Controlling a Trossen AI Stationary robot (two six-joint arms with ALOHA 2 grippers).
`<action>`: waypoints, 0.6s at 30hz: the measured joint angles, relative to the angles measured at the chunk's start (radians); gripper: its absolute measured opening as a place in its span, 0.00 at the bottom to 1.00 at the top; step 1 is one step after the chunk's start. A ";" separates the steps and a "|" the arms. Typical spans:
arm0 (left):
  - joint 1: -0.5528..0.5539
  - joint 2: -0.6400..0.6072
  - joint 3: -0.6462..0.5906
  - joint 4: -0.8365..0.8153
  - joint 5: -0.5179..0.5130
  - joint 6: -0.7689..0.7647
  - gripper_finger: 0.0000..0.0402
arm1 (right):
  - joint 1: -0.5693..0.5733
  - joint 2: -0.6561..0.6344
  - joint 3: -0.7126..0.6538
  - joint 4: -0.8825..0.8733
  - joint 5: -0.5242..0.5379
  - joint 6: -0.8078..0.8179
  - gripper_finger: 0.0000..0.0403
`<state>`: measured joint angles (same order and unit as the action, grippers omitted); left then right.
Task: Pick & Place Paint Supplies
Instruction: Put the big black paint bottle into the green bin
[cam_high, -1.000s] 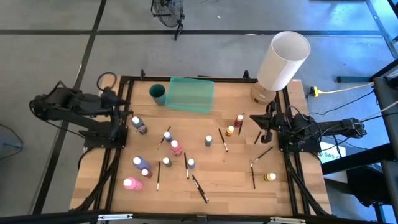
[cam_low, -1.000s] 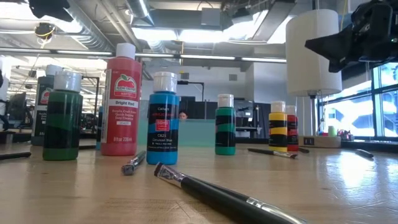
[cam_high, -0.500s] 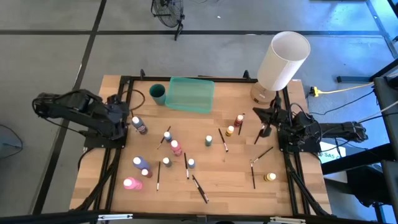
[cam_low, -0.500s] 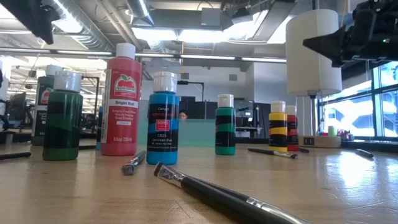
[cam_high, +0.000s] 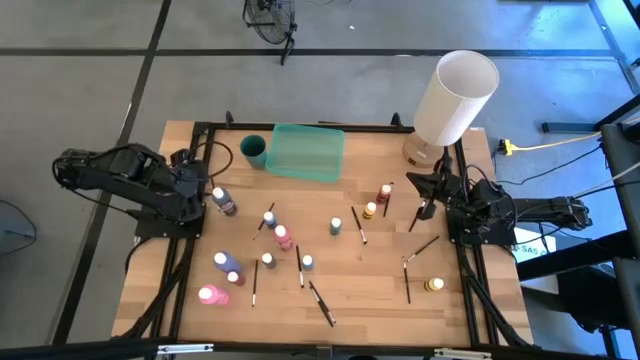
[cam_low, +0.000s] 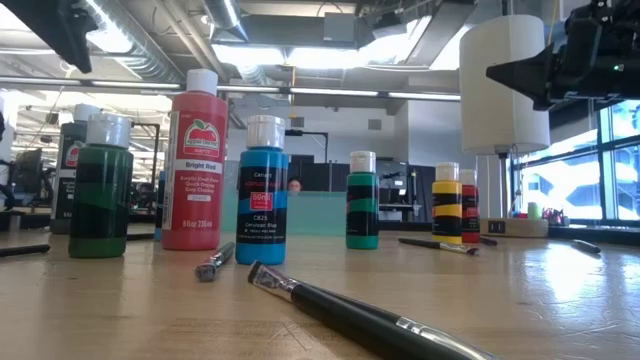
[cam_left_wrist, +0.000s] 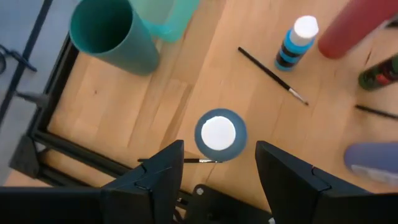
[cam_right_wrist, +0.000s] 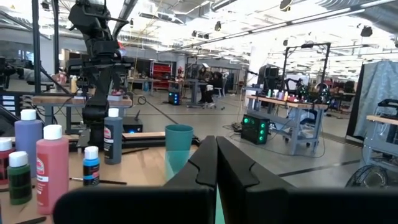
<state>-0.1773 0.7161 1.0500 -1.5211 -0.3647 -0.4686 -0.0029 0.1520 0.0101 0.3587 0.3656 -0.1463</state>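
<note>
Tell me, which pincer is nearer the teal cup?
The left pincer, hovering open above a white-capped bottle close beside the teal cup. The right pincer waits shut at the table's far side.

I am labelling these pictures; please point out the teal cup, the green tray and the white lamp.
teal cup (cam_high: 254, 151): high view, on its open mouth.
green tray (cam_high: 306, 152): high view, on its floor.
white lamp (cam_high: 456, 96): high view, on its shade's side.
</note>
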 joint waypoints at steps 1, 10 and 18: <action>0.005 0.002 0.000 0.000 0.000 -0.012 0.49 | 0.000 0.000 0.000 -0.001 0.000 0.002 0.01; 0.101 0.033 0.000 0.000 0.017 -0.013 0.49 | 0.000 0.000 0.000 -0.002 0.000 0.008 0.01; 0.262 0.147 0.000 0.026 0.069 -0.174 0.49 | -0.005 0.000 0.000 0.012 0.000 0.009 0.01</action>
<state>0.0850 0.8629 1.0500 -1.4948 -0.2954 -0.6424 -0.0074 0.1520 0.0101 0.3705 0.3656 -0.1370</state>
